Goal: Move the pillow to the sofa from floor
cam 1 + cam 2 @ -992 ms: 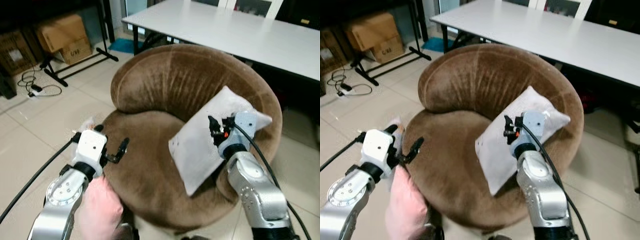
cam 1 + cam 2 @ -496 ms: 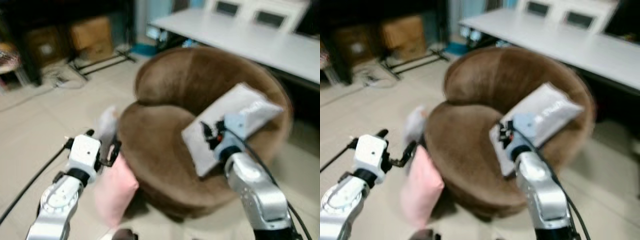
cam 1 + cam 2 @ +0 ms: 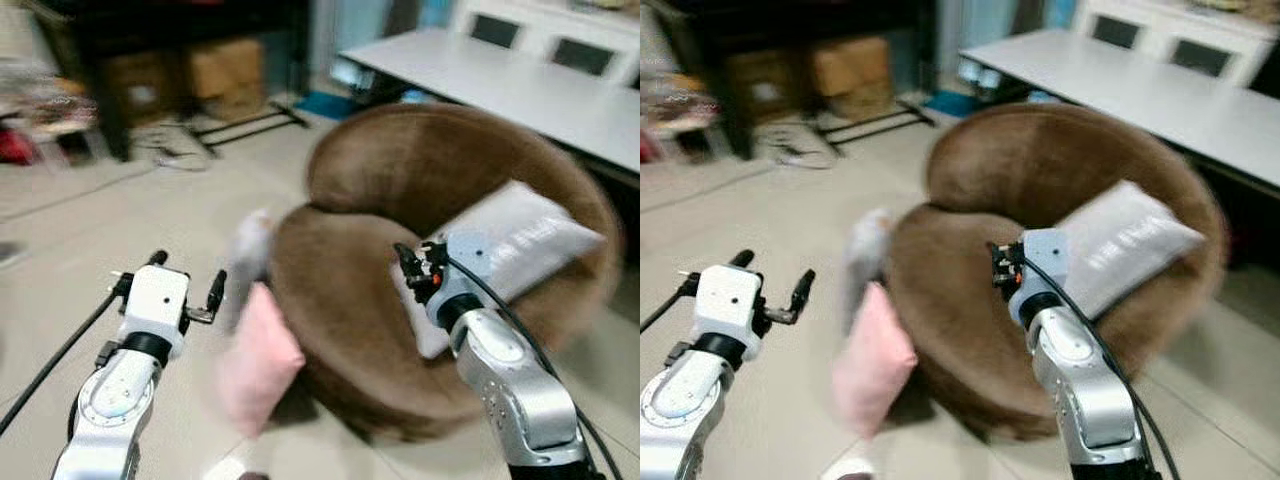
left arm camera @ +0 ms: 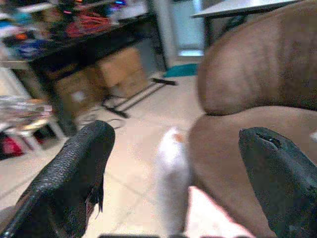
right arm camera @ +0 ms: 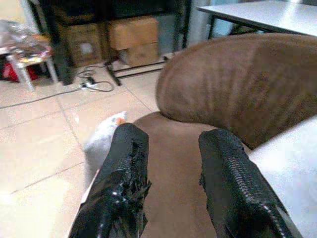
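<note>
Two claws before a round brown sofa (image 3: pixel 400 200), with three pillows in view.
Left claw (image 3: pixel 186 290): fingers wide apart, holding nothing, bare floor (image 3: pixel 90 230) ahead and to its left. Just to its right, a pink pillow (image 3: pixel 258 362) and a blurred pale pillow (image 3: pixel 250 252) stand on the floor against the sofa's front edge. Right claw (image 3: pixel 411 268): fingers a narrow gap apart, empty, over the seat; a white pillow (image 3: pixel 525 245) lies just right of it.

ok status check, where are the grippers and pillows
Left gripper open, empty, over floor. Right gripper open above sofa seat. Grey pillow on sofa; pink pillow leaning at its base, on floor.
</note>
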Tool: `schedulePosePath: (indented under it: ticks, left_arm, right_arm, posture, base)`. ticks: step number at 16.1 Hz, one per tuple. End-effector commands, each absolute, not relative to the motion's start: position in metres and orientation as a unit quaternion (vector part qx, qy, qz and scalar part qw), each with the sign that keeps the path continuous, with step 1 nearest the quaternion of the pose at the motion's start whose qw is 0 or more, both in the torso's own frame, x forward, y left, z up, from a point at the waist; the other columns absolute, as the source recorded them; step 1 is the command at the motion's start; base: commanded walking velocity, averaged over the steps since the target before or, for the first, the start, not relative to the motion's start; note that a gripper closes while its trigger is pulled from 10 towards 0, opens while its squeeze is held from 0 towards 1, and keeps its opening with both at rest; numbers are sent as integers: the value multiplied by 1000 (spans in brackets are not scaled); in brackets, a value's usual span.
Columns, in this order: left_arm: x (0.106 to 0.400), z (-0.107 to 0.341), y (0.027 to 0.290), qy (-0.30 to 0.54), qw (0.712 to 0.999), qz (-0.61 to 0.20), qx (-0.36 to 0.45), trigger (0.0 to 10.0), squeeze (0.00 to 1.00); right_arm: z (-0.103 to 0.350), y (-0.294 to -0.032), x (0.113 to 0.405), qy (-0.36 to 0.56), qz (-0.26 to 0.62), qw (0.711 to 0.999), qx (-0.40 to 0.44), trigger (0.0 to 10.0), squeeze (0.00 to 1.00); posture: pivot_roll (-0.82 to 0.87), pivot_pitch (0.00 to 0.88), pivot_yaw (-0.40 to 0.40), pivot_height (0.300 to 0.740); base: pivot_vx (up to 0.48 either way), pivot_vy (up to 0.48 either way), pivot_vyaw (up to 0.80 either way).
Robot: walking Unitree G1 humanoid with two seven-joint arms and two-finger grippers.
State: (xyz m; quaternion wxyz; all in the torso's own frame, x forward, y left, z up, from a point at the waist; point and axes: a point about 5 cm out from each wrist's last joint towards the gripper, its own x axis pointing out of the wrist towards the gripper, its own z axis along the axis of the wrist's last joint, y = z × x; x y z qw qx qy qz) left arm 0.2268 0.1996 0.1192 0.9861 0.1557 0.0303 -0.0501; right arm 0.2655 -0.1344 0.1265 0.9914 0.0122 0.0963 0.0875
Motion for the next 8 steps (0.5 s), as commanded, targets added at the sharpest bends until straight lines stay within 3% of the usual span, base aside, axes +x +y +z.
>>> schedulePosePath:
  ticks: [1,8]
  left_arm:
    - [226,118,198,30,985,-50,162,10000,0]
    - [227,118,195,24,985,-45,162,10000,0]
  right_arm:
    - [129,-141,266,90,78,993,5,10000,0]
    - [130,-139,267,88,92,992,5,10000,0]
  posture:
    - [32,0,-40,740]
    - [35,0,-48,740]
  base:
    - [0,0,800]
    - [0,0,800]
